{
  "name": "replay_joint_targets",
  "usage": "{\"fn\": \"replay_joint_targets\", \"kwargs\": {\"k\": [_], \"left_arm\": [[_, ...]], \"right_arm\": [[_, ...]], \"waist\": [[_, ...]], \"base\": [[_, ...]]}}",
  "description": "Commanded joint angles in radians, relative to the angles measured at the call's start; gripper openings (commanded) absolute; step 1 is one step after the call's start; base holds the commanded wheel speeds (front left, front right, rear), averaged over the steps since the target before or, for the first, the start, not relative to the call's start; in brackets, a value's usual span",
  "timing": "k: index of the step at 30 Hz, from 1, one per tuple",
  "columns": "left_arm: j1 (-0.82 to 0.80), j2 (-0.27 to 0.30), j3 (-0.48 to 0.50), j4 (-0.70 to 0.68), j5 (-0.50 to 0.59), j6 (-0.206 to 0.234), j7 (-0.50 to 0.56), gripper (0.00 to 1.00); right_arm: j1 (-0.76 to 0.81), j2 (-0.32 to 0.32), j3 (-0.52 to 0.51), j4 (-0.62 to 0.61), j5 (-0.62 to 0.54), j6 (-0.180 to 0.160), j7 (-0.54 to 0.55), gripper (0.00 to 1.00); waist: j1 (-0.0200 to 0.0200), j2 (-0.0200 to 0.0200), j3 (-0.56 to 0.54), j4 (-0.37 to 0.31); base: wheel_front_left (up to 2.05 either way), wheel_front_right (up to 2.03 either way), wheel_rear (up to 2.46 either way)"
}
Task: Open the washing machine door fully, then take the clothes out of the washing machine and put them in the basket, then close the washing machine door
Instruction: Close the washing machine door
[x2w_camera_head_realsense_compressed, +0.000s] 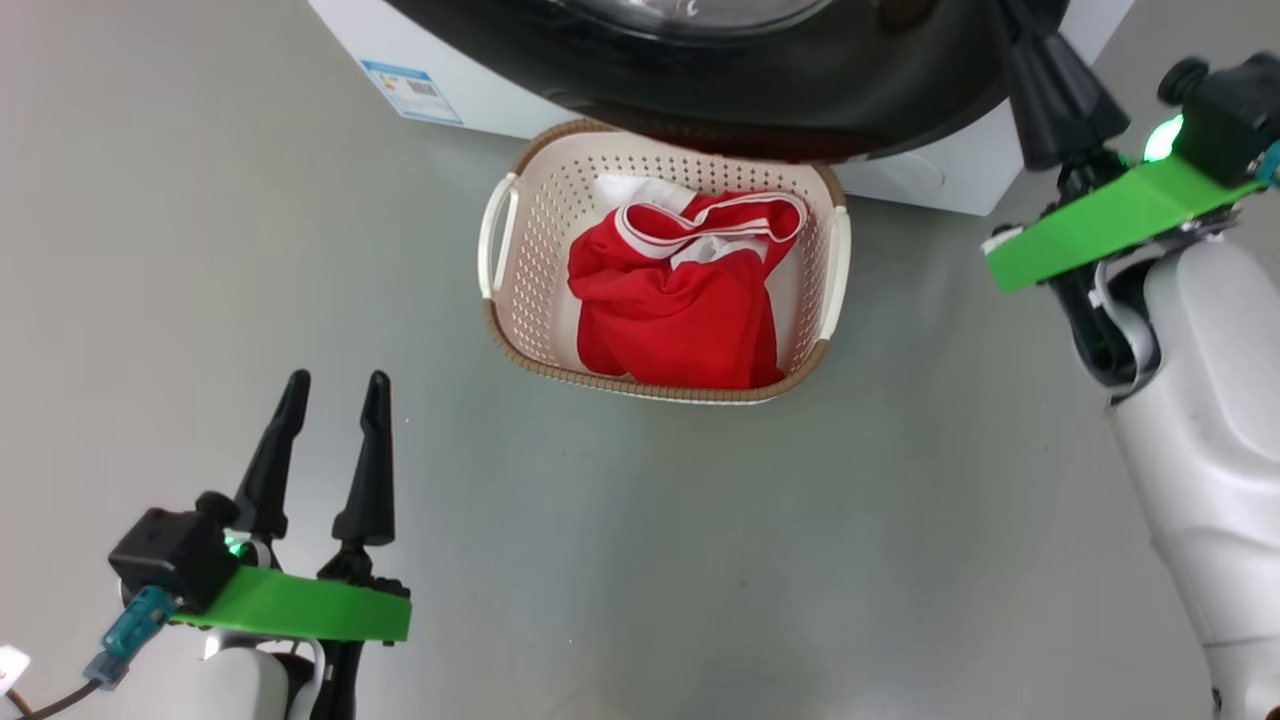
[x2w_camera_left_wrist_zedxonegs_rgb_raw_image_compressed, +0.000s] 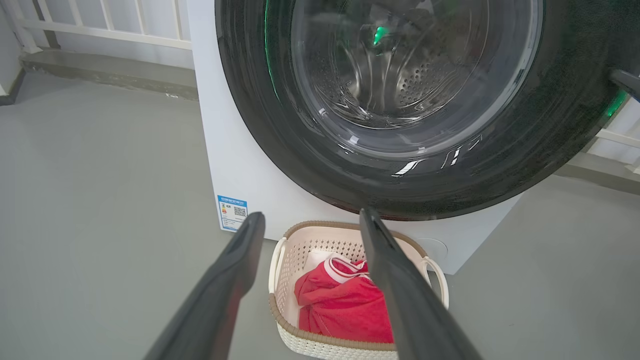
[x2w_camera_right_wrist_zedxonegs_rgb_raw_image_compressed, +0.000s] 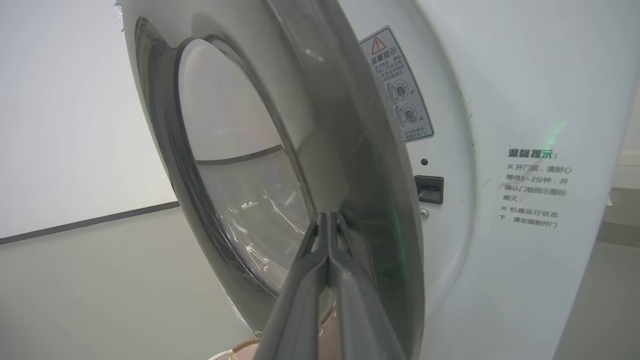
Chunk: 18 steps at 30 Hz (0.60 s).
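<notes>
Stage of the task, late: the washer (x2w_camera_head_realsense_compressed: 930, 170), a white box, stands at the far side of the floor (x2w_camera_head_realsense_compressed: 200, 300); its door (x2w_camera_head_realsense_compressed: 760, 100), black-rimmed with a glass bowl, overhangs the basket's far edge in the head view and, in the right wrist view, stands ajar at an angle to the front panel, apart from the latch socket (x2w_camera_right_wrist_zedxonegs_rgb_raw_image_compressed: 428, 189); the drum (x2w_camera_left_wrist_zedxonegs_rgb_raw_image_compressed: 395, 75), seen through the glass, looks like bare metal; the basket (x2w_camera_head_realsense_compressed: 545, 250) sits on the floor just in front of the washer, below the door; the clothes (x2w_camera_head_realsense_compressed: 680, 310), red with white trim, lie bunched inside the basket, wholly within its rim; the right gripper (x2w_camera_right_wrist_zedxonegs_rgb_raw_image_compressed: 327, 216) has its two fingers pressed together with nothing between them, tips at the door's rim on the latch side, apparently touching it; the left gripper (x2w_camera_head_realsense_compressed: 338, 378) hovers high above the floor, well apart from the basket, fingers spread and empty. Judgement: opening and unloading appear done; what is left is closing the door, which looks to be the step in hand, the door needing to swing on until its edge meets the socket.
</notes>
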Motion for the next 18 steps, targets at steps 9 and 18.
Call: {"fn": "replay_joint_targets", "kwargs": {"k": [9,18], "left_arm": [[-0.041,0.016,0.015,-0.033,-0.013,-0.003,-0.009,1.0],[-0.059,0.013,0.003,-0.047,-0.017,-0.003,-0.009,1.0]], "right_arm": [[-0.091,0.009,-0.038,0.009,-0.033,0.001,-0.005,0.0],[-0.167,0.009,-0.08,0.035,-0.046,0.001,-0.005,0.0]], "waist": [[0.0,-0.0001,0.03,0.023],[0.0,-0.0001,0.065,0.036]], "base": [[0.0,0.0,0.0],[0.0,0.0,0.0]]}}
